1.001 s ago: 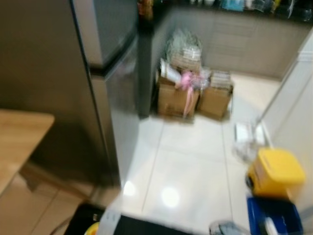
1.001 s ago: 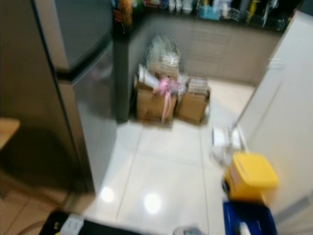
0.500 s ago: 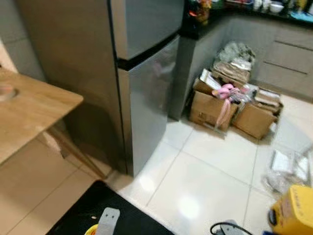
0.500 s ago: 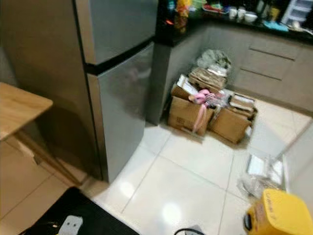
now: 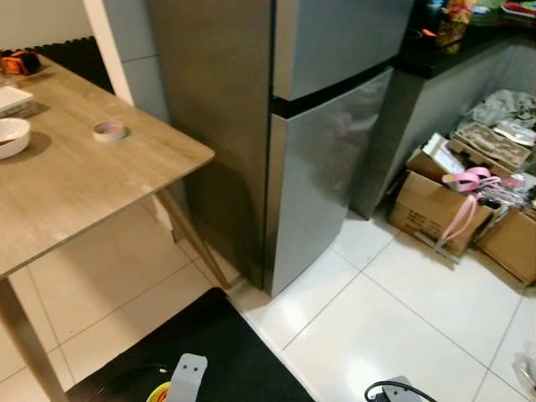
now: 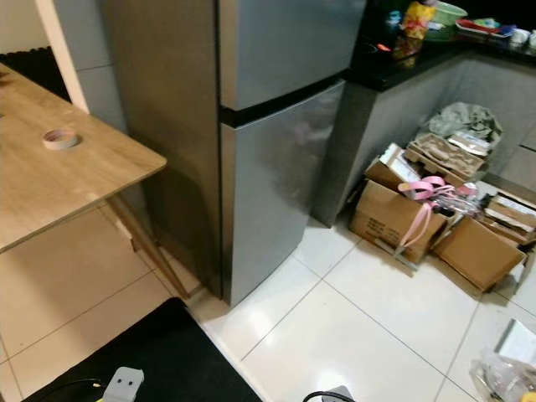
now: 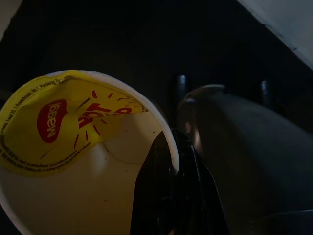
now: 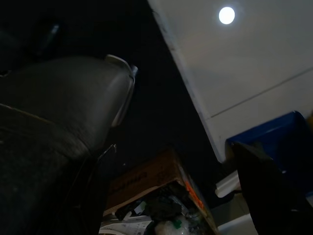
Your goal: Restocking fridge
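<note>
The silver two-door fridge [image 5: 327, 142] stands shut in the middle of the eye views, with a black seam between its upper and lower doors. My left gripper [image 7: 171, 144] hangs low over the black mat and is shut on the rim of a yellow Maggi cup [image 7: 73, 147]. The cup's lid is peeled partly back. A sliver of that cup [image 5: 157, 392] also shows at the bottom edge of the left eye view. My right gripper [image 8: 181, 196] hangs idle in the dark, its fingers [image 8: 261, 186] wide apart with nothing between them.
A wooden table [image 5: 75, 184] on the left carries a white bowl [image 5: 12, 136] and a tape roll [image 5: 109, 130]. Cardboard boxes [image 5: 431, 201] with a pink ribbon crowd the floor beside a dark counter [image 5: 444, 50]. A black mat [image 5: 209, 352] lies underfoot, with white tiles before the fridge.
The camera has swung left: the fridge has shifted to the centre, more of the table shows, and the yellow bin and blue crate have left the eye views. Both arms still hang low.
</note>
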Robot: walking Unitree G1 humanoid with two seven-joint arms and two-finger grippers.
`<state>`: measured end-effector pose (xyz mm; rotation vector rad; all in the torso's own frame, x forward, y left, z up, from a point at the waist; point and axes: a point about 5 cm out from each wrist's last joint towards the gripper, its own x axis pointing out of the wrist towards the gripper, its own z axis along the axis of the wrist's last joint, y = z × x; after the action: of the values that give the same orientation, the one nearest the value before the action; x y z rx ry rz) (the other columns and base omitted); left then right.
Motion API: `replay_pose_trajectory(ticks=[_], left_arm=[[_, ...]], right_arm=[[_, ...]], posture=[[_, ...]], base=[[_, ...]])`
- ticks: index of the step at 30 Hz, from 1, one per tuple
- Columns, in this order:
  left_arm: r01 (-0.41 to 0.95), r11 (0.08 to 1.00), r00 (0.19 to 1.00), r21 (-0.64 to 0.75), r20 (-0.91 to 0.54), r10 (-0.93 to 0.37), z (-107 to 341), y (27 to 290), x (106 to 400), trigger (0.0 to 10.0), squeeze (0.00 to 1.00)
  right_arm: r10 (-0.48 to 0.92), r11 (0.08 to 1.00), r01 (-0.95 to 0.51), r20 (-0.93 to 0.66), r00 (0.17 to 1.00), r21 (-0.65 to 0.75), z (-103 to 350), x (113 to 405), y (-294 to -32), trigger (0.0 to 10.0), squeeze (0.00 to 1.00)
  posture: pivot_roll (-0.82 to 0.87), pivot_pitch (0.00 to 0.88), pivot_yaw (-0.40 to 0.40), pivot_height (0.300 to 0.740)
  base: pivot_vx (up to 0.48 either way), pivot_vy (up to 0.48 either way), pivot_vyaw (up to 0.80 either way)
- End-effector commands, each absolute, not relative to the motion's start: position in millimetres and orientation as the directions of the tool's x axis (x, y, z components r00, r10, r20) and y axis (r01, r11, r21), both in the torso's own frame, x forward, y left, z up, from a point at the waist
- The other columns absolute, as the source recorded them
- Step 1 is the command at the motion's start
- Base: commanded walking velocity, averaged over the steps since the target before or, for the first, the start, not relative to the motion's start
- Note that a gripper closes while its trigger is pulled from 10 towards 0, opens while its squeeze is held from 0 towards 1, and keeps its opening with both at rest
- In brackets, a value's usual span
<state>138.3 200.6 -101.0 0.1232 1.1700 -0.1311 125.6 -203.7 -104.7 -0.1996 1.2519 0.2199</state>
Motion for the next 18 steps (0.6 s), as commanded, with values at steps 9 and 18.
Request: replay_pose_trajectory(ticks=[9,18], left_arm=[[0.174,0.984,0.325,0.033,-0.945,-0.026,-106.2,201.7,123.1,10.0,0.0],[0.184,0.982,0.33,0.042,-0.944,-0.022,-105.7,201.9,124.8,10.0,0.0]], right_arm=[[0.059,0.96,-0.278,-0.952,0.299,-0.027,-104.6,126.4,-202.9,10.0,0.0],[0.056,0.959,-0.281,-0.951,0.303,-0.033,-104.1,127.9,-203.0,10.0,0.0]], posture=[[0.01,0.0,-0.068,0.74],[0.01,0.0,-0.067,0.74]], base=[[0.0,0.0,0.76],[0.0,0.0,0.76]])
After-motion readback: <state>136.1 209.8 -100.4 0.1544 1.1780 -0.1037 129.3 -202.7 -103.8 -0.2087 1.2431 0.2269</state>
